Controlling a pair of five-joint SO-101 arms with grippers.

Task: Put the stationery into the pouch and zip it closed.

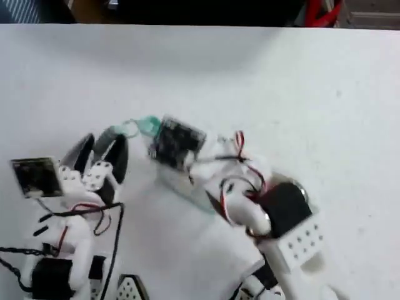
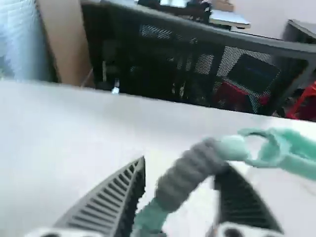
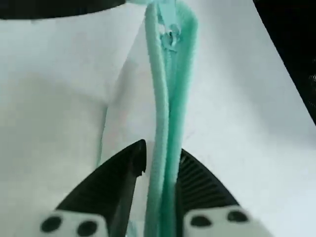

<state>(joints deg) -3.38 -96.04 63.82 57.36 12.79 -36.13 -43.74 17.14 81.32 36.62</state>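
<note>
Now, the right gripper (image 3: pixel 162 151) is closed on the pouch (image 3: pixel 129 111): its two dark fingers pinch the teal zip (image 3: pixel 167 89) from either side, and the zip band runs straight out of the grip. The slider (image 3: pixel 170 35) sits at the end of that band, far from the fingers. Whether the zip is done up between grip and slider cannot be told. In the high view the pouch (image 1: pixel 179 183) lies flat on the white table (image 1: pixel 300 94) as a pale, see-through shape. The right arm reaches over it, and the arm's wrist hides the grip. Off the pouch's end a teal loop (image 1: pixel 147 124) leads into a grey ribbed strap (image 1: pixel 116 132), which curves away to the left gripper (image 1: pixel 104 142). That gripper stands just beside the pouch on the loop side. Its fingers are spread, and the strap (image 2: pixel 190 170) passes through the gap between them, close to one finger but not pinched. The loop (image 2: pixel 274 145) hangs just past the fingertips of the left gripper (image 2: pixel 181 169), towards the pouch. Bare table lies on the pouch's other sides, and past the table's far edge, well apart from the pouch, stands dark furniture (image 2: pixel 197 74).
</note>
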